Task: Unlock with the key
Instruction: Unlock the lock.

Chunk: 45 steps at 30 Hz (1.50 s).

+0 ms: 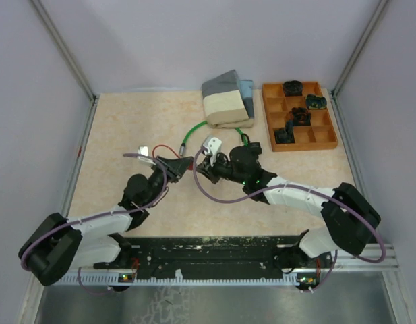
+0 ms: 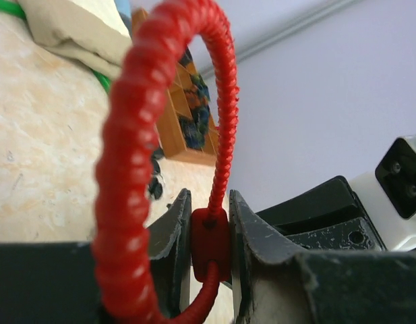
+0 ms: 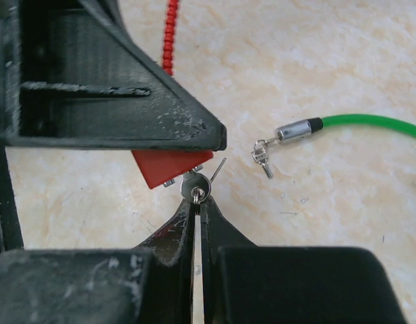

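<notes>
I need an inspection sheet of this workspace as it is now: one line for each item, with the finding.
Surface: beige speckled table, bare near the arms.
Job's things: red lock held off the table, its red cable loop rising above the jaws; key meets the lock's edge, depth cannot be told.
Clutter: green cable lying flat, small keys at its metal end; wooden tray with dark parts; grey and beige folded cloth.
Grippers: left gripper closed on the red lock; right gripper shut on the key.
Cables: purple cables along both arms.
Surroundings: pale walls, metal frame posts.
</notes>
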Available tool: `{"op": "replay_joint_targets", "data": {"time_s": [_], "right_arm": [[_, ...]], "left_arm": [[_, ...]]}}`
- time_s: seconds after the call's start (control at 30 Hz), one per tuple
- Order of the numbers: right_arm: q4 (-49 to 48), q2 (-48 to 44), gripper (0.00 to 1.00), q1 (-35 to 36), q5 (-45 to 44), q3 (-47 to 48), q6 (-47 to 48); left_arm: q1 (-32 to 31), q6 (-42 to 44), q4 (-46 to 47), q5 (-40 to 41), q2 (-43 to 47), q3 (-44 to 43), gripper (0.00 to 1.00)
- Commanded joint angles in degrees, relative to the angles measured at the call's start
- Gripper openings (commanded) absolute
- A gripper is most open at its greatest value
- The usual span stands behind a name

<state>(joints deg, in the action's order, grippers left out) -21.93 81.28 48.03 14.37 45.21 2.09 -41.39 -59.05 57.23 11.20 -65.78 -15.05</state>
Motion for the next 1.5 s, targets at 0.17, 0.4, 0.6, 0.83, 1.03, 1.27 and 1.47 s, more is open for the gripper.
{"op": "replay_joint_targets", "data": {"time_s": [0.17,0.4,0.6,0.83,1.03,1.27,1.47], "right_arm": [[-11.66,-9.82,0.13,0.73,6.49,-6.28,5.41],[-0.58,-13.41,0.29,0.59,7.36,-7.11,6.29],[-2.68,-14.14,0.32,0.61,2.89,-9.52,4.85],[-5.21,-13.43,0.32,0.63,1.56,-10.43,4.03],[-9.82,-14.42,0.32,0.58,3.73,-13.37,4.56],[-14.84,-14.40,0.28,0.58,6.05,-14.78,2.90],[-16.68,-13.42,0.26,0.57,7.15,-13.75,0.70]], "left_arm": [[10.25,-0.64,1.79,-33.17,-4.99,-5.75,0.00],[14.64,-1.26,6.42,-43.66,-8.97,-8.11,0.00],[14.72,0.70,6.12,-46.78,-9.35,-9.80,0.00],[14.72,2.39,4.54,-47.86,-8.26,-10.14,0.00],[14.70,4.08,3.33,-48.57,-6.96,-10.29,0.00],[14.65,5.68,3.00,-49.74,-4.84,-10.10,0.00],[14.49,6.50,1.80,-49.73,-3.76,-10.42,0.00]]}}
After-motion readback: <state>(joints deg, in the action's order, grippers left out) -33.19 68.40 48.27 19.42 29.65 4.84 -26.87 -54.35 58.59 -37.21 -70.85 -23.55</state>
